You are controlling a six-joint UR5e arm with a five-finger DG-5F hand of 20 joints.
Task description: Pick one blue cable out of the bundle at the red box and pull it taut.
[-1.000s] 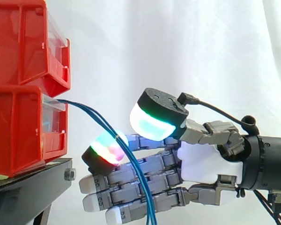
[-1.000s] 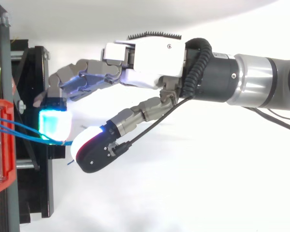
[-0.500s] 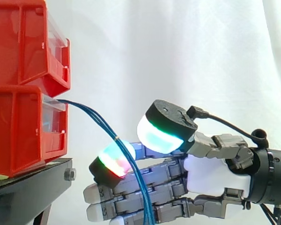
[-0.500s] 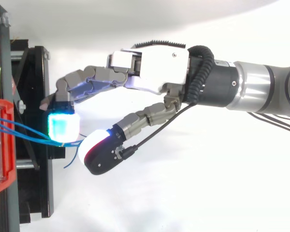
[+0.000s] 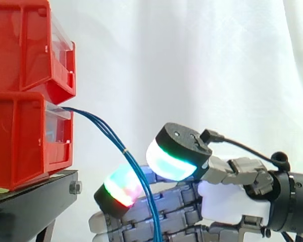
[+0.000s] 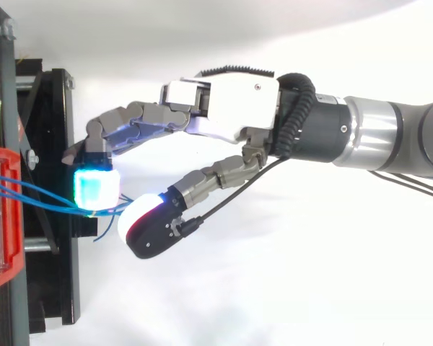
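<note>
White curtain (image 5: pixel 202 55); blue cables (image 5: pixel 104 126) leave lower red bin (image 5: pixel 20 138), hand (image 6: pixel 231 108) pinching.

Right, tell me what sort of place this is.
Probably a lab test bench: stacked red bins on a black stand, a white curtain behind, and a robot hand at blue cables.
</note>
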